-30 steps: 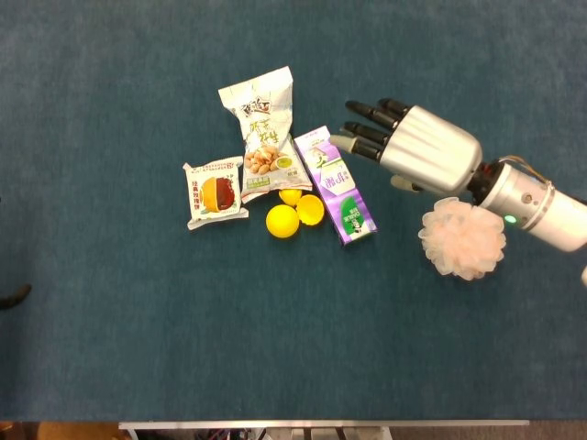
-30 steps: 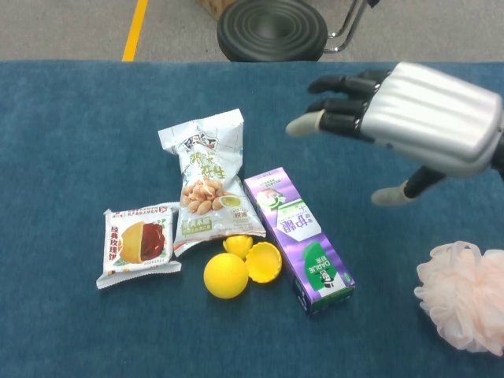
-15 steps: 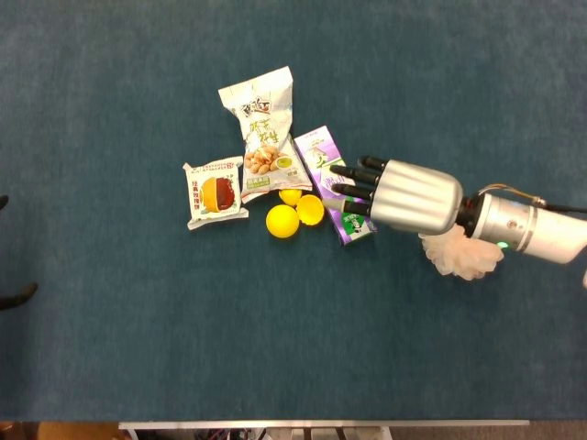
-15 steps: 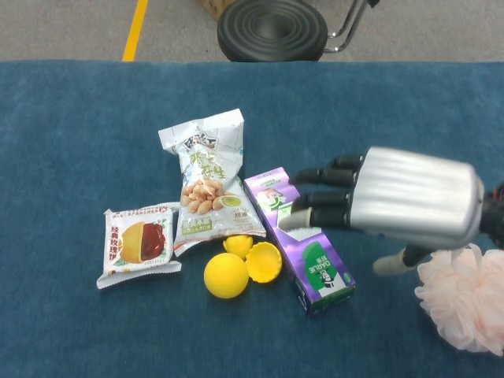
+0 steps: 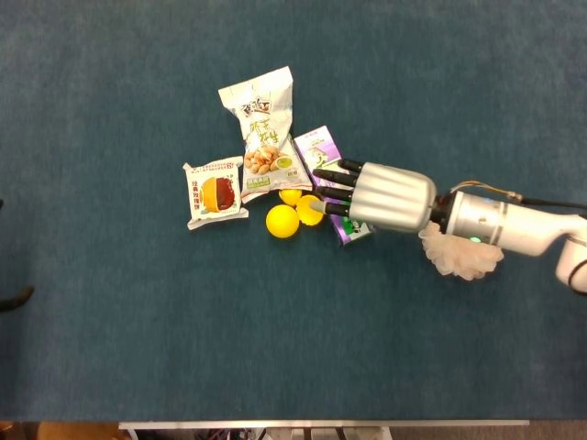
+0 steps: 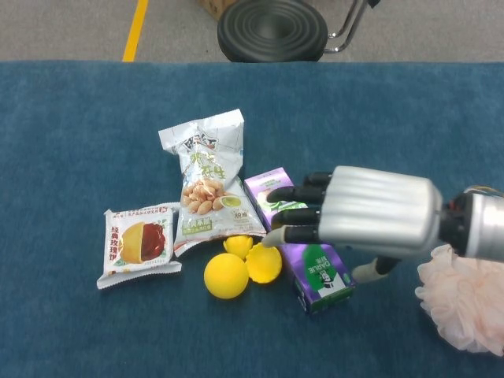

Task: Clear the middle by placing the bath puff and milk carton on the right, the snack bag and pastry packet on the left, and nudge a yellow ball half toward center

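The purple milk carton point(image 5: 318, 147) point(image 6: 322, 277) lies in the middle, slanting toward the front right. My right hand point(image 5: 378, 195) point(image 6: 370, 213) hovers flat over its middle with the fingers stretched leftward and apart, holding nothing; one fingertip point(image 6: 273, 237) reaches the open yellow ball half point(image 5: 308, 210) point(image 6: 264, 263). A rounder yellow half point(image 5: 282, 221) point(image 6: 225, 276) lies to its left. The pink bath puff point(image 5: 465, 258) point(image 6: 465, 303) sits right of the carton, partly under my forearm. The snack bag point(image 5: 265, 128) point(image 6: 206, 183) and pastry packet point(image 5: 215, 192) point(image 6: 139, 242) lie to the left.
A third small yellow piece point(image 5: 290, 195) point(image 6: 236, 245) sits by the bag's lower edge. The blue cloth table point(image 5: 138, 339) surrounds the cluster. A black stool point(image 6: 272, 30) stands beyond the far edge. A dark sliver of my left hand point(image 5: 13, 296) shows at the left border.
My right hand has come down and to the left, from above the far right of the carton to low over its middle, fingertips now at the yellow half. The objects have not moved.
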Robot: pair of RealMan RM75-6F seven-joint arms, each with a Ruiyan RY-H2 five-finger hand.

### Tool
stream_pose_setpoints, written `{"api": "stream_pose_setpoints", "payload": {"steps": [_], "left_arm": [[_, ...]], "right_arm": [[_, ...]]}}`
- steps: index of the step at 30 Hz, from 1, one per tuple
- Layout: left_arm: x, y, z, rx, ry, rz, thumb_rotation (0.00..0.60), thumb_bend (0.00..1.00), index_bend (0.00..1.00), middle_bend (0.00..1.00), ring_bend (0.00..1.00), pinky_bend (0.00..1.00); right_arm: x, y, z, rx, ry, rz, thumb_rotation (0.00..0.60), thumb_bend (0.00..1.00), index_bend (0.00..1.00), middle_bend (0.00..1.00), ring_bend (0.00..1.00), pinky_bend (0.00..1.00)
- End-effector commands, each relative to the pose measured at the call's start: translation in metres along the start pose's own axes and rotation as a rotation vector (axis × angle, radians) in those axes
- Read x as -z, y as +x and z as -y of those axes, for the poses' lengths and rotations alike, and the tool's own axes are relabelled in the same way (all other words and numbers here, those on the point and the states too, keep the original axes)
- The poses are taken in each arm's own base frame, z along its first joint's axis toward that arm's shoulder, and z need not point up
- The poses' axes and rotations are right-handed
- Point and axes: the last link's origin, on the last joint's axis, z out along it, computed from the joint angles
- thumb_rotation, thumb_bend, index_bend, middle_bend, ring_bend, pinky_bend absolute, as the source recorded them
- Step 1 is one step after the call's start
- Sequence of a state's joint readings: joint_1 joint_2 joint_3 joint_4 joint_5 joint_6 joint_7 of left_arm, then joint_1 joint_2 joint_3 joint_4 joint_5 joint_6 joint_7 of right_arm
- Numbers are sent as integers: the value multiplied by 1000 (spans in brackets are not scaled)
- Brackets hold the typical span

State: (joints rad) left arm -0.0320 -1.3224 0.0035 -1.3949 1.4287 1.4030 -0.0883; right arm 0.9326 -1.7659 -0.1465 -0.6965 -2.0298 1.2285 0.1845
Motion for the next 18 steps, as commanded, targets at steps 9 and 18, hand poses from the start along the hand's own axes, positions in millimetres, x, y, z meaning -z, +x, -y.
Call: {"api": "stream_pose_setpoints", "payload": {"steps": [9, 18], "left_arm": [[4, 0, 9, 17, 24, -5, 600, 6, 84, 2, 10, 304], [5, -1, 11, 22, 24, -7, 600, 6, 84, 2, 11, 305]], "right_arm": [[-34, -8, 0, -11, 17, 17, 600, 0, 240, 300, 144, 301], [-32, -16, 1, -22, 13, 39, 600, 0, 280, 362, 205, 318]]}}
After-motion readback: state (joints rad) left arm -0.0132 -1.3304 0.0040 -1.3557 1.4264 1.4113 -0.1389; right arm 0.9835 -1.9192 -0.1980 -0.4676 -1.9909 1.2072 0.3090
